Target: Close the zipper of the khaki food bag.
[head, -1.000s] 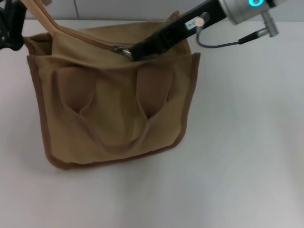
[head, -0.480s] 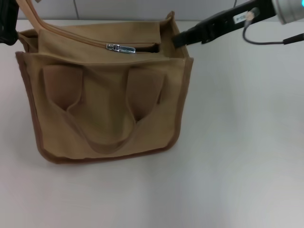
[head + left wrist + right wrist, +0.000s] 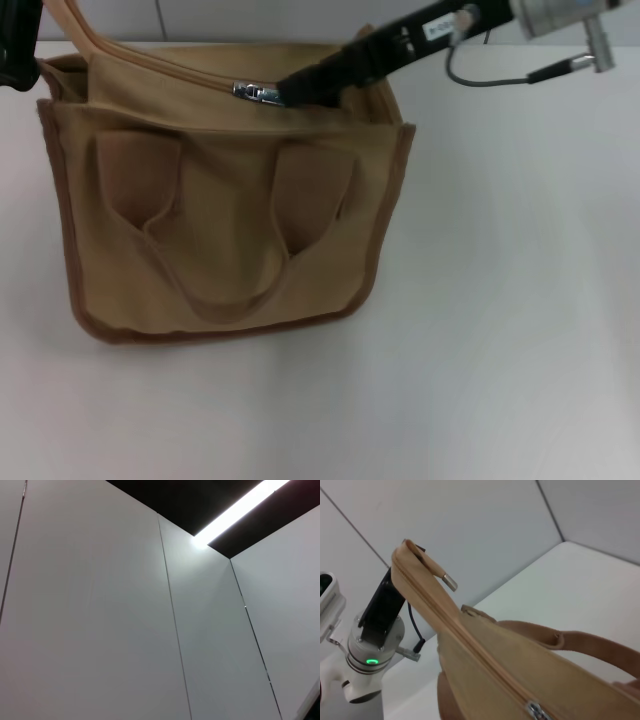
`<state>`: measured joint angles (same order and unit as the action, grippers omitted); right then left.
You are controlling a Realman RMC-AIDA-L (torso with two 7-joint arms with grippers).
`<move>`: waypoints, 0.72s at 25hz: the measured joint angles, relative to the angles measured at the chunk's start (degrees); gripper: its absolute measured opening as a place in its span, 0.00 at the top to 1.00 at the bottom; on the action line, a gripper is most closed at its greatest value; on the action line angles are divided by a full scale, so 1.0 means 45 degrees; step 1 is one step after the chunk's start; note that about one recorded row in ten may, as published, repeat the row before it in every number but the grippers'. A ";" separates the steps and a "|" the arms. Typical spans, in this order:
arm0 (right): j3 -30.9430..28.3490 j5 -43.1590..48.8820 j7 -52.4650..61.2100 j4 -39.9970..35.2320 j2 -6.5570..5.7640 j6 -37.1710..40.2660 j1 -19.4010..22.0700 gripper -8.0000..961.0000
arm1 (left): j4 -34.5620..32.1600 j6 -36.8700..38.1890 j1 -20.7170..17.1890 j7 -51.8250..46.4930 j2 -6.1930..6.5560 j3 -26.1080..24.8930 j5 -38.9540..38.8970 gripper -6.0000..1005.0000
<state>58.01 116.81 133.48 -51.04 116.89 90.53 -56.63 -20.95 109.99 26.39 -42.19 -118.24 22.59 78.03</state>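
A plain white tabletop [image 3: 500, 330] fills the head view, with pale wall panels [image 3: 100, 630] behind it — the left wrist view shows only those panels, their thin seams and a bright ceiling light strip [image 3: 235, 510].

The khaki food bag [image 3: 230, 220] stands on the table, its front with the looped handle and its two wide ends facing the camera. The right gripper [image 3: 300, 90] reaches in from the far right side and its dark tip rests on the bag's top panel, directly over the zipper [image 3: 180, 72]. The silver pull tab [image 3: 255, 93] lies just to the left of that tip, touching or nearly touching it; whether the fingers are closed on the tab cannot be told from any view. From the tab, the zipper line runs away to the left and rises toward the bag's far-left corner.

There the left gripper [image 3: 18, 50] — dark, at the picture's edge — sits by the lifted end of the zipper strip [image 3: 420, 580]. The right wrist view shows that strip end raised against the black finger [image 3: 382, 605] of the left arm, but the grip itself is hidden.
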 joint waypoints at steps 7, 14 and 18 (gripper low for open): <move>0.0035 0.0382 -0.0095 0.0878 0.0084 -0.0571 -0.0747 0.66 | 0.0032 0.0089 0.0142 -0.0002 -0.0030 0.0090 0.0000 0.96; 0.0106 0.1146 0.0259 0.1094 0.0183 -0.0876 -0.0981 0.64 | 0.0047 0.0100 0.0173 -0.0001 -0.0033 0.0098 0.0005 0.96; 0.0126 0.1148 0.0304 0.1098 0.0200 -0.0890 -0.0939 0.64 | 0.0054 0.0096 0.0172 -0.0001 -0.0033 0.0098 0.0018 0.96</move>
<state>58.58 121.97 134.85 -46.10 117.79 86.53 -60.85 -20.71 110.42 27.17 -42.19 -118.39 23.03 78.11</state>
